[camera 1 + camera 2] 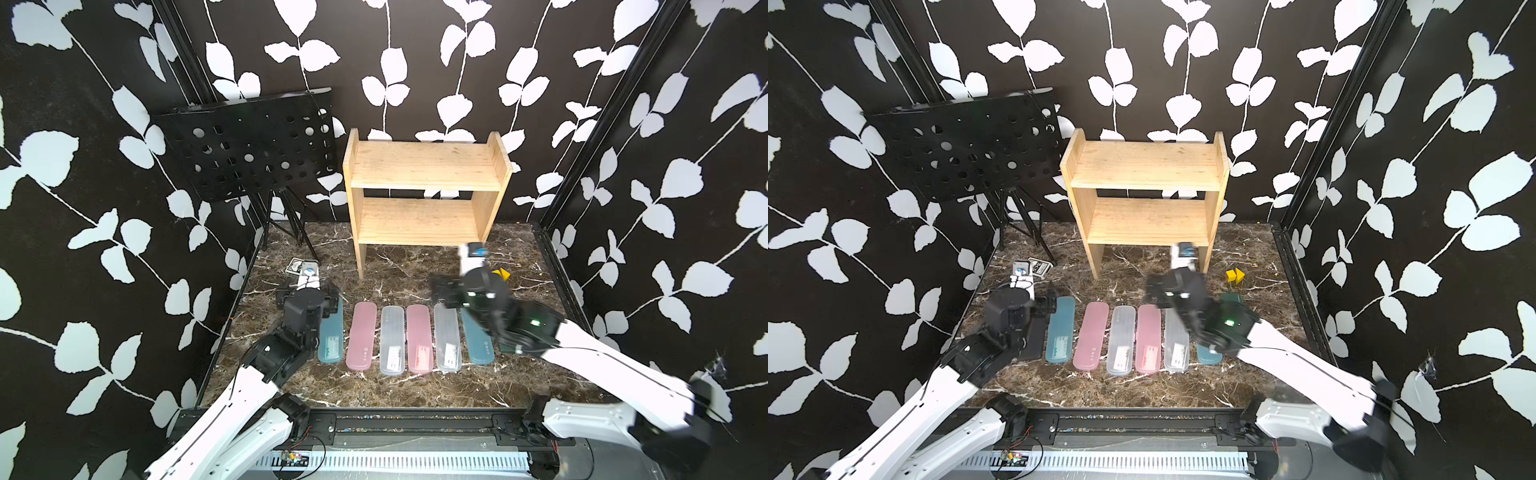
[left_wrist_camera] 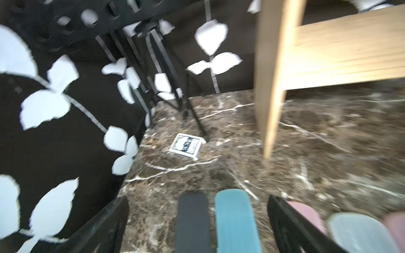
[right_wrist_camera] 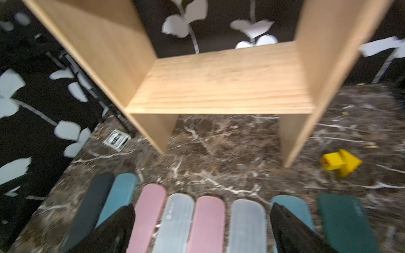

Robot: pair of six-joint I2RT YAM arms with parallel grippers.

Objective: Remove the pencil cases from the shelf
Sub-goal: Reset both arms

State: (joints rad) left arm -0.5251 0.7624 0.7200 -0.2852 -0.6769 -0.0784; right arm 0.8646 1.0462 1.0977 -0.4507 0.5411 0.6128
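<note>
The pencil cases [image 3: 208, 221] are all off the rack, as far as I can count. Eight of them lie flat on the marble table [image 1: 415, 386] in one row, side by side. From the left gripper's end across to the right gripper's end they run dark grey, teal, pink, frosted, pink, frosted, teal, dark green. Their long axes are parallel and run from my edge of the table toward the shelf [image 1: 424, 174], so the rounded far ends point at its legs. Both tiers of the shelf show bare wood.

The left gripper [image 2: 198, 198] hangs well above the dark grey and teal cases, and their far ends show between its spread fingers. Its jaws stand wide apart and hold nothing. The right gripper [image 3: 201, 206] hovers above the middle of the row, also wide apart and empty. The pink and frosted cases lie below and between its fingers, and the second teal case and the dark green one [image 3: 344, 219] sit out past its right finger.

I judge the removal itself finished. The next move is only to draw both arms back without nudging the row.

Ahead of the left gripper a card box [image 2: 186, 146] lies by the music stand [image 1: 249, 145]. A yellow block [image 3: 339, 162] sits ahead and right of the right gripper.
</note>
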